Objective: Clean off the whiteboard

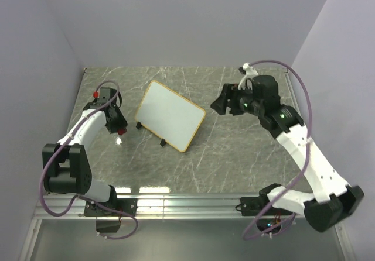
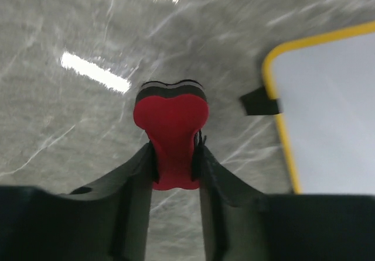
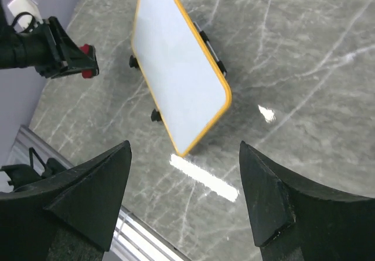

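- The whiteboard (image 1: 170, 116) sits angled in the middle of the worktop (image 1: 234, 155), between the two arms. Its yellow-framed face looks plain white in every view, and I can make out no marks.
- The left fingers (image 2: 132, 179) are opening around the waist of the red eraser (image 2: 171, 117), with its dark felt end pointing away from the wrist.
- The eraser is just left of the board's left corner, near a black clip foot (image 2: 259, 101). I cannot tell whether the felt touches the worktop.
- The right fingers (image 3: 88, 191) are spread wide with nothing between them, hovering off the board's right side.
- The step in hand seems to be setting the eraser down beside the board. The eraser should stay clear of the frame, since nudging the edge sideways would probably slide so light a board.
- For any wiping, the felt should land flat under light pressure. Overlapping strokes along the long side, carried into the rounded corners, should cover the face.
- If the board skates, the right fingers could steady the right edge by the frame, clear of the strokes.
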{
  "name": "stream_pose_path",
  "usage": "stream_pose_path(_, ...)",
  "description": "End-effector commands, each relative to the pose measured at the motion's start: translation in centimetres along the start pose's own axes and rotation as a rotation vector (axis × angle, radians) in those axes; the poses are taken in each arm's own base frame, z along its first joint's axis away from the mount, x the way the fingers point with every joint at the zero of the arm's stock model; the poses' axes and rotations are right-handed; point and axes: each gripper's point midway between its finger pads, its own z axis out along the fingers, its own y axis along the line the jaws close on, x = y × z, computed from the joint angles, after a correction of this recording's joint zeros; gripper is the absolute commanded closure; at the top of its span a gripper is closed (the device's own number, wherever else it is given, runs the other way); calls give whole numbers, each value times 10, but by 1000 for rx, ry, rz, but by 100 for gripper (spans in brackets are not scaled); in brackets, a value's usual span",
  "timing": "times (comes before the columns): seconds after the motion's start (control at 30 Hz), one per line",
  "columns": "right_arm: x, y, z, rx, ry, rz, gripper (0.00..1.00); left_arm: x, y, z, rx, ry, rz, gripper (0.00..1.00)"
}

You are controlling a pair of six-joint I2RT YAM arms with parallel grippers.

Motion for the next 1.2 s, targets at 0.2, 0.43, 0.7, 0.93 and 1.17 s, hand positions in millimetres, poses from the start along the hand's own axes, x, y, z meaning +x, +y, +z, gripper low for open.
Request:
stream_pose_path(0.2,77,-38,-35,116,77,33,17,26,19,14,-79,65,-20,34)
stream_pose_path(0.43,72,-39,-53,143,38,12,16,3,13,-15,-72,19,-24,32)
stream_pose_path(0.7,27,-31,-87,202,-112,55,20,-40,-22,-107,107,-121,17,34)
stream_pose_path(0.93,33,-4,-115,62,-195,132,20,-7,-51,-150,303,-158,58,40)
stream_pose_path(1.17,63,3,-109,-9,-114,193,19,-16,-62,-217,497,-282,53,24)
